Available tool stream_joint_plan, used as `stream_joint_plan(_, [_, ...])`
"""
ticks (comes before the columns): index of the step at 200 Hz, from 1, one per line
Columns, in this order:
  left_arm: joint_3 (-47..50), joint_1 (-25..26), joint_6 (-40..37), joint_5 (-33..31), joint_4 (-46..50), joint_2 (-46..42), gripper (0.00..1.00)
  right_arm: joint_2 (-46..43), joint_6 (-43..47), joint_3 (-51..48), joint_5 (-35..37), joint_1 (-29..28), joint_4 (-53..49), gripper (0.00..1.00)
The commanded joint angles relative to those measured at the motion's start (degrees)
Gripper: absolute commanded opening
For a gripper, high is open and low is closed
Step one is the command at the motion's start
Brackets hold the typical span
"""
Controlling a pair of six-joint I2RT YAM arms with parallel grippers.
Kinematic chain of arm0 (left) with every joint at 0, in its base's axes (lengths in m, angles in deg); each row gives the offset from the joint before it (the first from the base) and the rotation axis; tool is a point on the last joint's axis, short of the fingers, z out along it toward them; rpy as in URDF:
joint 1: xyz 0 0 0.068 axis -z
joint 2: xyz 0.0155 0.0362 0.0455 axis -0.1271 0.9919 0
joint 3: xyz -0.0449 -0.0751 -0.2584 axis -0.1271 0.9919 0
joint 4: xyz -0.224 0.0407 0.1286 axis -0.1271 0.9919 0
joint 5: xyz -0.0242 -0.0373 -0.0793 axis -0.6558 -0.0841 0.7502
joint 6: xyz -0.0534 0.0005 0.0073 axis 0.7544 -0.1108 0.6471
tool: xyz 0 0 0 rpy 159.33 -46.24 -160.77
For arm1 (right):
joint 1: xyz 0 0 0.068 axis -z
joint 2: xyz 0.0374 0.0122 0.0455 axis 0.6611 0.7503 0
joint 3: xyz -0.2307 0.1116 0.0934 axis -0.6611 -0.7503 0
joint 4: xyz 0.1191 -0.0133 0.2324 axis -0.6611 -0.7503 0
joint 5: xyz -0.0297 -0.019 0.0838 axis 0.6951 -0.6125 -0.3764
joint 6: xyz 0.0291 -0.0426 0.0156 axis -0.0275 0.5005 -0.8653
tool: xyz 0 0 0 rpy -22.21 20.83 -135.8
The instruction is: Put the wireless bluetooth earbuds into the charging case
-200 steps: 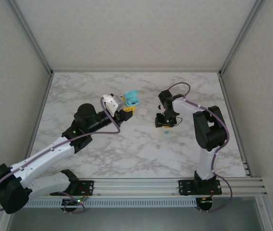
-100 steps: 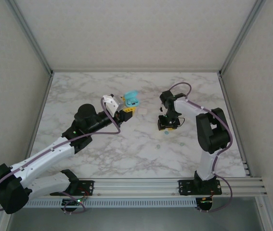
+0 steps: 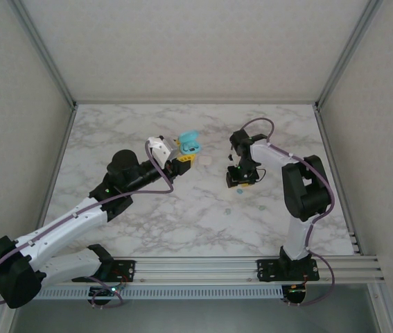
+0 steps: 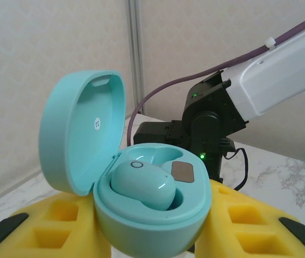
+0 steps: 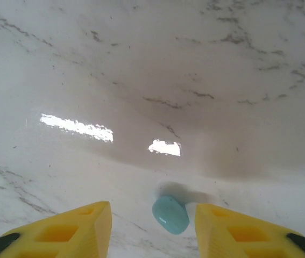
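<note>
My left gripper (image 3: 185,159) is shut on the teal charging case (image 4: 152,215), gripping its base between yellow fingers (image 4: 61,226) and holding it above the table. The case (image 3: 190,143) has its lid (image 4: 79,137) open. One teal earbud (image 4: 141,185) sits in a socket, and the socket beside it is empty. My right gripper (image 3: 240,180) points down at the marble. It stands open around a loose teal earbud (image 5: 170,214) that lies on the table, closer to the right finger (image 5: 233,231).
Two tiny pale greenish bits lie on the marble table (image 3: 182,215) just in front of the right gripper. A small whitish bit (image 3: 206,159) rests between the two grippers. Metal frame posts (image 3: 44,55) and walls bound the table.
The right gripper has shifted a little over the table, its jaws slightly wider. The left arm and the case have stayed still.
</note>
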Motion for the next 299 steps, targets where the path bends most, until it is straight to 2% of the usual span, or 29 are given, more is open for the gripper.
stream_joint_plan(1, [-0.5,0.4,0.0,-0.1,0.0,-0.5,0.21,1.6,0.8,0.8,-0.2,0.3,-0.3,0.46])
stream_joint_plan(141, [-0.1,0.4,0.2,0.2,-0.5,-0.1,0.21,-1.2,0.5,-4.0,-1.0,0.1,-1.4,0.44])
stream_joint_plan(192, [-0.5,0.4,0.3,0.2,-0.5,0.0,0.22,1.5,0.8,-2.0,2.4,0.2,-1.0,0.40])
stream_joint_plan(265, [-0.6,0.5,0.5,0.3,-0.2,0.0,0.22,4.2,1.8,1.8,2.4,0.2,-1.3,0.40])
stream_joint_plan(299, [-0.7,0.5,0.4,0.1,0.0,0.0,0.22,5.0,2.4,2.3,3.0,0.2,-1.9,0.35])
